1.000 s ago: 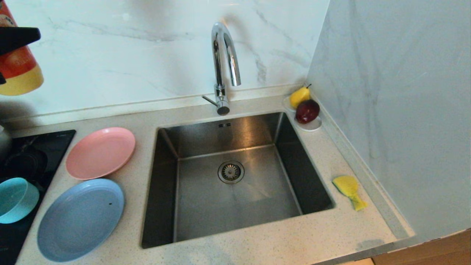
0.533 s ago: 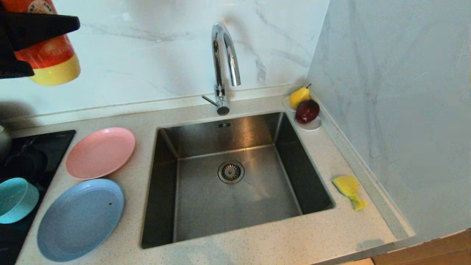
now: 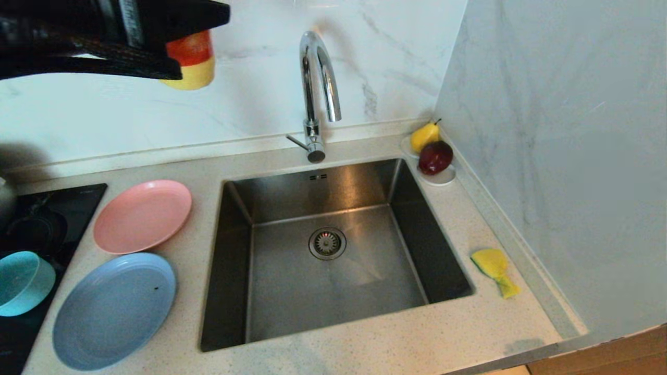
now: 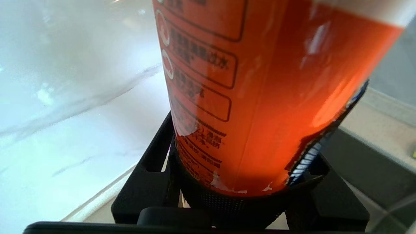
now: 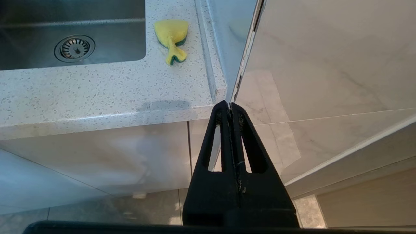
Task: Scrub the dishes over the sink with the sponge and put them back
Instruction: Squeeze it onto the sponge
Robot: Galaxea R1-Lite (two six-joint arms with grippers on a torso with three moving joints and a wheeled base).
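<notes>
1. Since the sink (image 3: 333, 250) is bare, no scrubbing done yet imo.
2. Blue plate (image 3: 114, 310), pink plate (image 3: 142, 215), bowl (image 3: 23, 281) all sit left of it, untouched.
3. Left gripper (image 3: 172, 39) up high w/ jaws clamped on an orange bottle (image 4: 260, 97), prob soap.
4. Right gripper (image 5: 230, 107) pressed together, parked above counter height by the front edge.
5. Sponge (image 3: 494, 268) on the counter right of the sink, not picked up.

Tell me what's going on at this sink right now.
The left gripper holds an orange-and-yellow bottle in the air, left of the tap, its jaws clamped around the bottle's body. The pink plate, blue plate and teal bowl sit untouched left of the sink. The sponge lies on the counter to its right. The right gripper hangs shut above counter height by the front edge.
</notes>
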